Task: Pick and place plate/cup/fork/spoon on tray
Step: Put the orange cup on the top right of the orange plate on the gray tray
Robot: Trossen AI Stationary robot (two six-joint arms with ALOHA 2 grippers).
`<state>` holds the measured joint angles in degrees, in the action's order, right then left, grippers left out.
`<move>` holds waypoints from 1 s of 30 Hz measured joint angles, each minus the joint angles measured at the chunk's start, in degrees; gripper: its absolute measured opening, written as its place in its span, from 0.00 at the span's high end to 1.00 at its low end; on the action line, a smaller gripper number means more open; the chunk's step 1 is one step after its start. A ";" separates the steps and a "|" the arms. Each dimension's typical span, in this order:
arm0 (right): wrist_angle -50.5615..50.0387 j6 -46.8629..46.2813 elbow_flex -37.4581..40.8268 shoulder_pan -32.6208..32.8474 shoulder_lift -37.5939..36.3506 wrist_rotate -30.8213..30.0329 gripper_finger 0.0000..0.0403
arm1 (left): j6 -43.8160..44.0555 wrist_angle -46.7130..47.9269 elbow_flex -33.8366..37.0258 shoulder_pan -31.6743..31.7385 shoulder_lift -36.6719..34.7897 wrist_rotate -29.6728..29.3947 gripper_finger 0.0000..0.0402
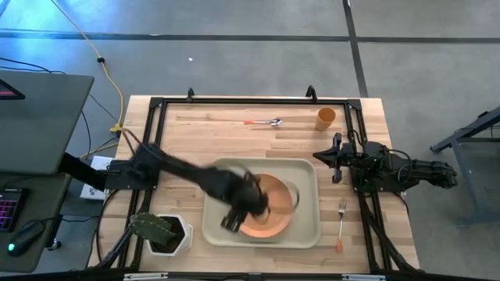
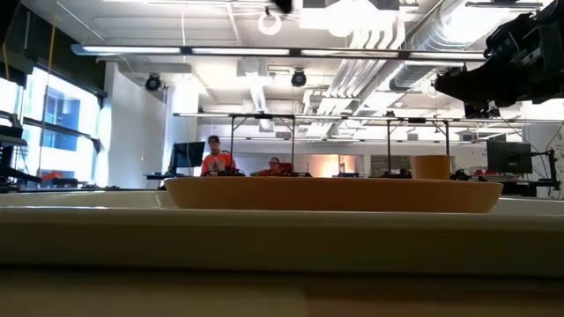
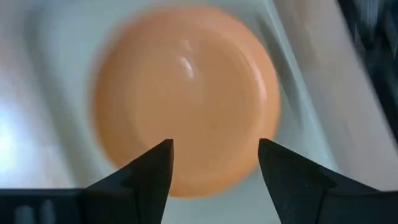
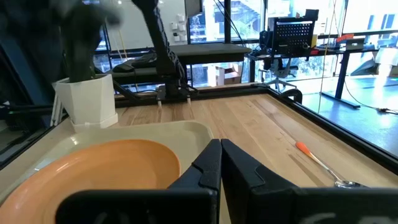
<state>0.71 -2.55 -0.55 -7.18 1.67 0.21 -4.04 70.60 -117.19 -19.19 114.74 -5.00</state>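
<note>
The orange plate (image 1: 269, 209) lies flat in the beige tray (image 1: 308, 176); it also shows in the left wrist view (image 3: 186, 93) and the low view (image 2: 335, 194). My left gripper (image 1: 250, 204) (image 3: 214, 149) hangs open over the plate's near-left part, touching nothing. My right gripper (image 1: 337, 158) (image 4: 220, 155) is shut and empty, right of the tray. The cup (image 1: 326, 117) stands upright at the far right. The spoon (image 1: 266, 122) lies near the far edge. The fork (image 1: 341, 222) lies right of the tray.
A white six-sided pot with a green plant (image 1: 164, 232) stands at the near left corner, beside the tray. Bare wood lies between the tray and the spoon. People sit in the room beyond the table (image 2: 216, 160).
</note>
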 joint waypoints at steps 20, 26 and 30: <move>-0.04 0.00 -0.01 -0.02 0.24 0.00 1.00 | 17.23 -69.07 58.53 14.97 -53.67 -0.72 0.50; -0.05 0.00 -0.01 -0.01 0.24 0.00 1.00 | 17.42 -81.24 65.98 16.31 -57.53 -3.97 0.50; -0.06 0.00 -0.01 0.00 0.24 0.00 1.00 | 16.33 -80.76 66.04 17.05 -57.48 -4.99 0.50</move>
<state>0.64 -2.55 -0.56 -7.18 1.91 0.21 12.29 -10.16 -51.14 -2.14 57.25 -9.99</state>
